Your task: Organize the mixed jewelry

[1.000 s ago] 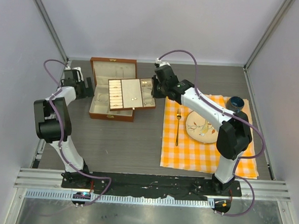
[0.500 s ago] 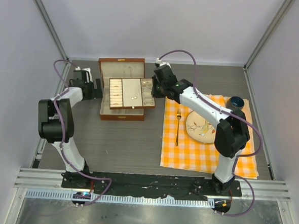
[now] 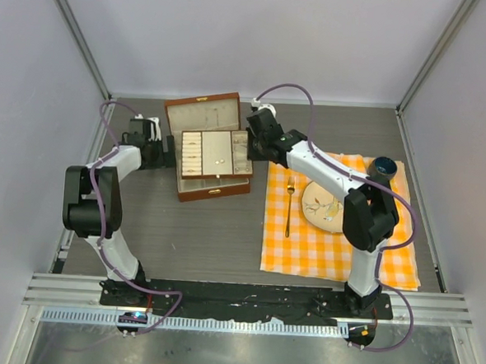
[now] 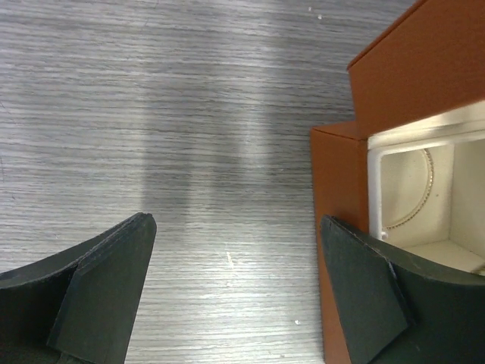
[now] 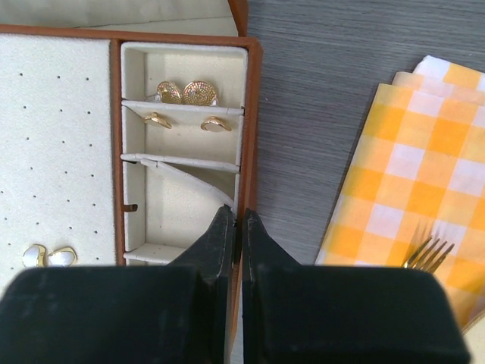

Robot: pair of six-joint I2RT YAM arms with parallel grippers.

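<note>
The brown wooden box [image 3: 212, 190] stands open with its cream-lined tray [image 3: 184, 154] on top. My right gripper [image 5: 239, 214] is shut on the tray's right wall [image 5: 252, 114]. In the tray's side compartments lie two round gold studs [image 5: 186, 92] and two gold rings [image 5: 212, 123]. Two pearl-like studs [image 5: 47, 255] sit on the pad. My left gripper [image 4: 235, 227] is open over bare table at the box's left side [image 4: 337, 174]. Its right finger [image 4: 364, 296] is against that side. A thin beaded hoop bracelet [image 4: 415, 214] lies in a lower compartment.
An orange checked cloth [image 3: 339, 237] lies to the right with a gold fork [image 3: 288, 205], a patterned plate [image 3: 324, 205] and a dark bowl [image 3: 384, 167]. The box lid [image 3: 203, 112] stands open at the back. Enclosure walls ring the table.
The box has slid to the right and turned a little, with the right gripper still on the tray wall. The left gripper has followed it rightward along the box's left side.
</note>
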